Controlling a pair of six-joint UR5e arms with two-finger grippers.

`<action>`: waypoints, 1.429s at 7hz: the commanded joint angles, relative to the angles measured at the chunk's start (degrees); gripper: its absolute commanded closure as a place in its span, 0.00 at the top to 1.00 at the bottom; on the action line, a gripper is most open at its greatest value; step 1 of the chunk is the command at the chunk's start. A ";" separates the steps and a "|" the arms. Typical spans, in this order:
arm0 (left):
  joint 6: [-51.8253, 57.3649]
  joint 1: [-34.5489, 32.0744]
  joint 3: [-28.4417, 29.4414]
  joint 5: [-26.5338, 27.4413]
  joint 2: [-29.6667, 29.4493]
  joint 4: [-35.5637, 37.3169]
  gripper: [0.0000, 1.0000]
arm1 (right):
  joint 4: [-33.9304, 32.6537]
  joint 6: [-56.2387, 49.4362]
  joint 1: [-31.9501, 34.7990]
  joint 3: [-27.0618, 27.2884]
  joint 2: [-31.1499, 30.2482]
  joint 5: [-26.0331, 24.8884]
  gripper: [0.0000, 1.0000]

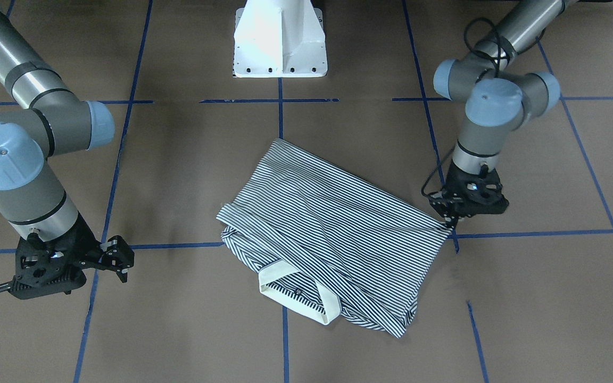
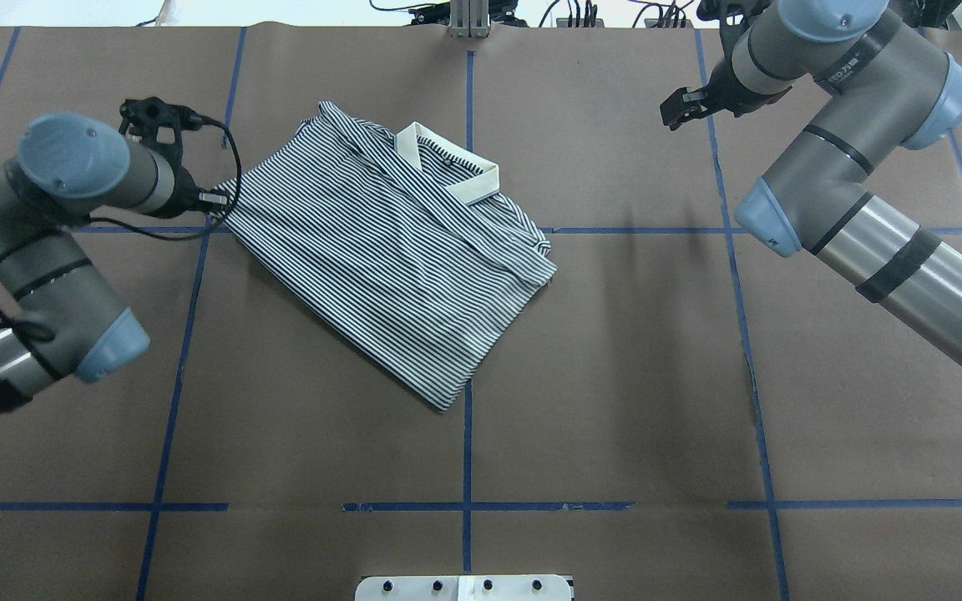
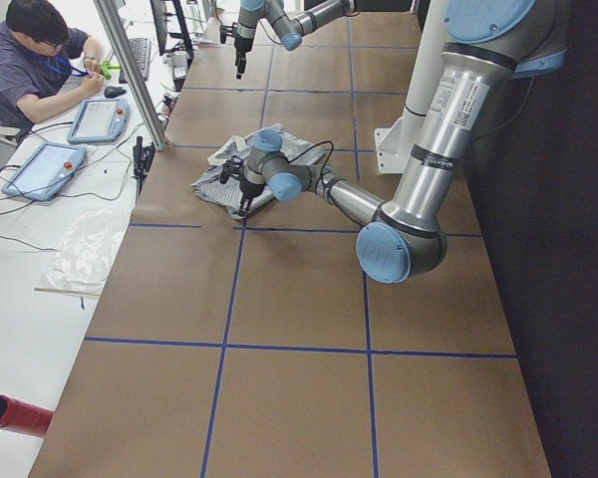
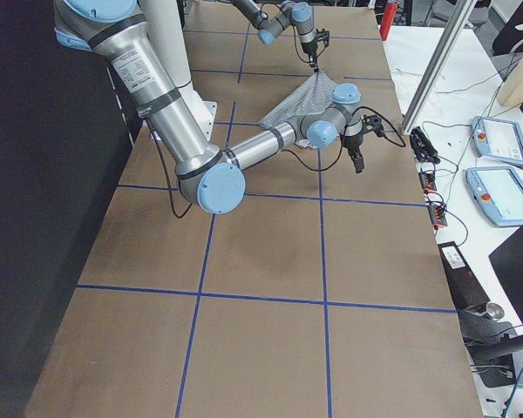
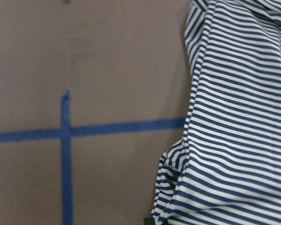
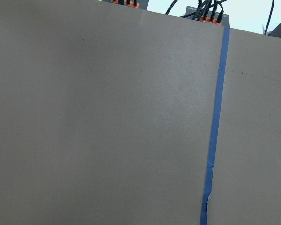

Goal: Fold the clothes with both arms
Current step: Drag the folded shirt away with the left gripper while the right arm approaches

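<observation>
— Whereabouts of the polo shirt [image 1: 328,229]?

— Lying near the middle of the counter [image 1: 179,159], folded into a rough rectangle and skewed against the blue tape lines [image 1: 280,114]. Navy-and-white stripes all over. Cream collar [image 1: 328,309] on top, at the end farthest from the white pedestal [image 1: 280,37], with one small button showing inside it.

— And the left tool [image 1: 451,222]?

— Down low at the counter, fingers pressed together on one pointed corner of the shirt, close to a crossing of tape lines. Cloth drawn out to a tip right there. Seen from the left wrist: striped fabric filling the right half, bunched into folds toward the bottom edge, brown counter and a tape cross on the other half.

— State of the right tool [image 1: 123,261]?

— Spread, not touching the cloth. Well apart from the shirt, out past the opposite side of it, pointing down just beside a tape line. From the right wrist: mostly brown counter and a single tape line, with cables along the top edge.

— Anything else around?

— Off the counter's far side, in the exterior left view: a person [image 3: 30,60] seated at a white desk, and two tablets [image 3: 40,169] lying there.
</observation>
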 commanded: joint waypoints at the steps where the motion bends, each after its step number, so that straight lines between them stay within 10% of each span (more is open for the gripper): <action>1: 5.86 -7.16 27.08 3.63 -15.18 -12.02 0.00 | 0.06 -0.09 -0.11 -0.06 0.07 -0.19 0.99; 4: 6.41 -7.97 37.77 5.77 -20.64 -18.31 0.00 | -0.02 0.09 -0.19 0.03 0.24 -0.19 0.99; 5: 7.71 -7.97 37.51 5.77 -18.10 -19.71 0.87 | -0.03 0.18 -0.54 -0.06 0.24 -0.28 1.00; 6: 14.08 -8.93 37.07 5.51 -16.86 -21.73 1.00 | -0.11 0.87 -1.24 -0.50 1.72 -0.36 1.00; 10: 17.92 -11.67 29.08 -1.00 -13.07 -21.84 1.00 | 5.63 28.41 -11.60 -15.20 19.71 -10.79 0.91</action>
